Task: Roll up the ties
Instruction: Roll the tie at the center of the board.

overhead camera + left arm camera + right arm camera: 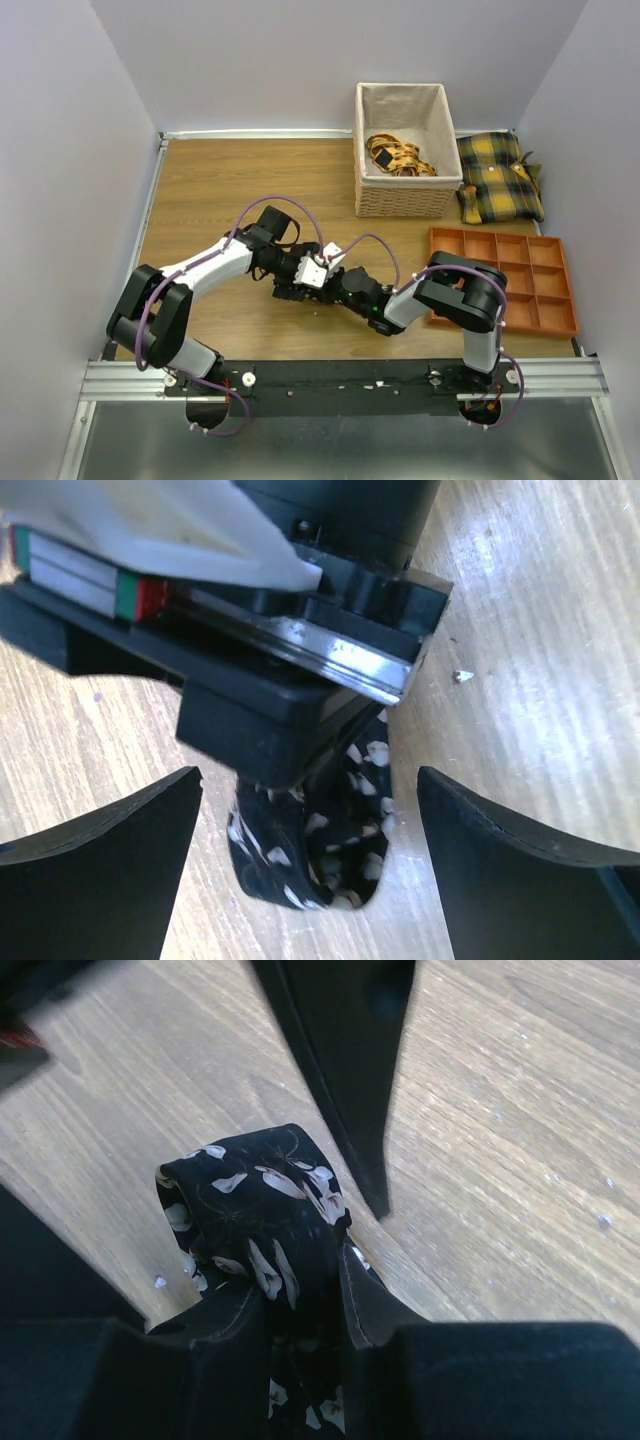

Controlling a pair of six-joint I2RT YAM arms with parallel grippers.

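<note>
A black tie with small white flowers, its end folded over in a loose loop point(255, 1220), lies on the wooden table. My right gripper point(295, 1290) is shut on the loop's lower part. In the left wrist view the same loop point(310, 855) hangs below the right gripper's black body, between my left gripper's point(308, 776) two wide-open fingers point(110, 870), which do not touch it. In the top view the left gripper point(298, 290) and right gripper point(336, 284) meet at mid-table and hide the tie.
A wicker basket point(405, 200) at the back holds yellow-orange patterned fabric. Yellow-and-black plaid cushions point(500, 175) lie to its right. An orange compartment tray point(510, 285) sits at the right. White walls enclose the table.
</note>
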